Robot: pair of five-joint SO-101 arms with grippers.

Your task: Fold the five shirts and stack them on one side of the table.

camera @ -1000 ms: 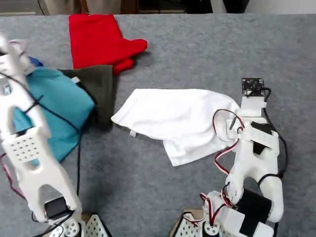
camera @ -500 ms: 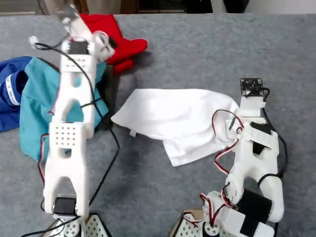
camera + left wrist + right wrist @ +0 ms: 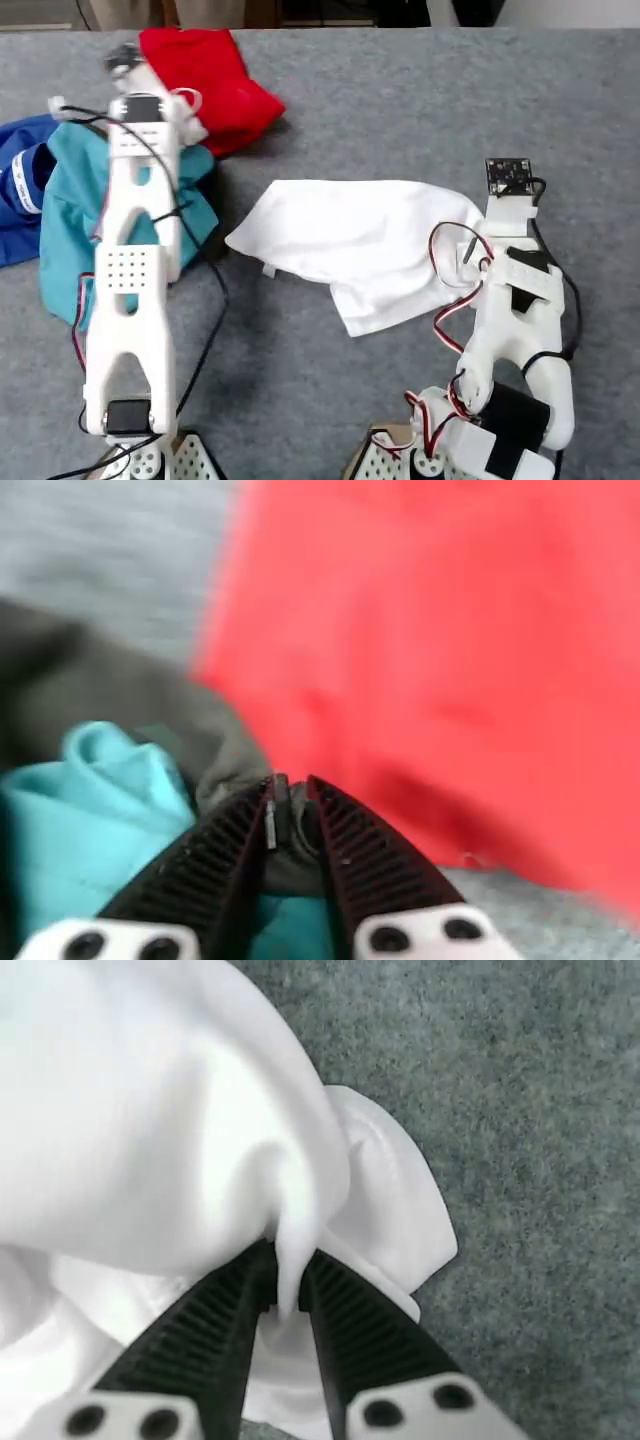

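My left gripper [image 3: 290, 792] is shut on a pinch of dark grey shirt [image 3: 120, 695], where the teal shirt [image 3: 95, 810] meets the red shirt [image 3: 450, 650]. From above, that gripper [image 3: 128, 65] sits at the left edge of the bunched red shirt [image 3: 215, 85], over the teal shirt [image 3: 65, 225]. A blue shirt [image 3: 18, 195] lies at the far left. The white shirt [image 3: 350, 240] is spread mid-table. My right gripper [image 3: 288, 1280] is shut on a raised fold of the white shirt [image 3: 130, 1110], at that shirt's right end [image 3: 478, 225].
Both arm bases stand at the near edge. Grey felt table [image 3: 420, 90] lies bare at the back right and in front between the arms. The coloured shirts crowd the back left corner.
My left arm swung from the far left across the teal shirt up to the red shirt, uncovering the blue shirt. The red shirt's sleeve has drawn in. The right arm has not moved.
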